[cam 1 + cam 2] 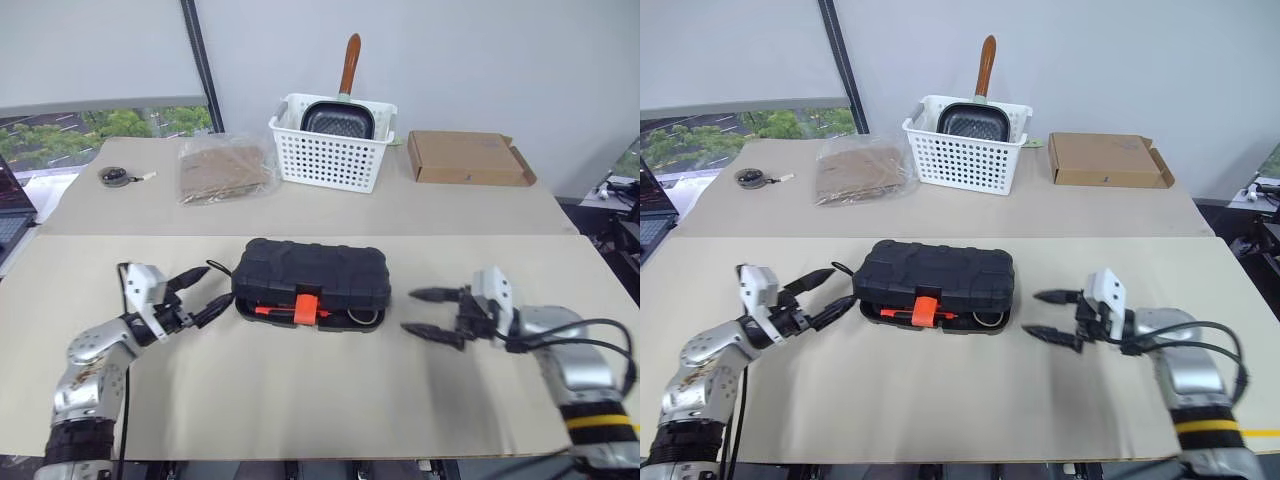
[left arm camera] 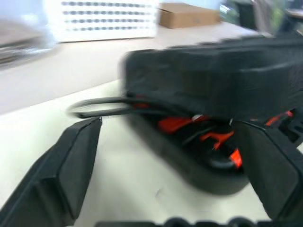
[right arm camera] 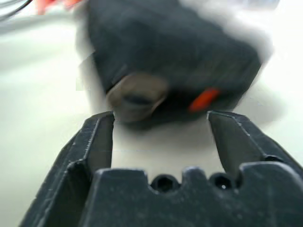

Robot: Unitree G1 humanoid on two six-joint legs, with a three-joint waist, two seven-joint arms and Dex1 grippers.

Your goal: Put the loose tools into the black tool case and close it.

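Head views, black tool case [image 1: 311, 283]: middle of the beige table [image 1: 300, 400], lid lowered but ajar at the front, orange latch [image 1: 306, 306] and orange-handled tools showing in the gap
Head views, left gripper [image 1: 205, 292]: fingers spread, empty, just beside the case's left end
Head views, right gripper [image 1: 424, 314]: fingers spread, empty, near the case's right end, apart from it
Head views, far side: white slotted basket [image 1: 330, 150] with a pan, cardboard box [image 1: 466, 158], plastic bag [image 1: 222, 168], round tape measure [image 1: 118, 177]
Left wrist view: case end [image 2: 213, 90] ajar between parted fingers [image 2: 61, 170], orange parts inside
Right wrist view: case end [image 3: 175, 52] beyond parted fingers [image 3: 94, 142], blurred
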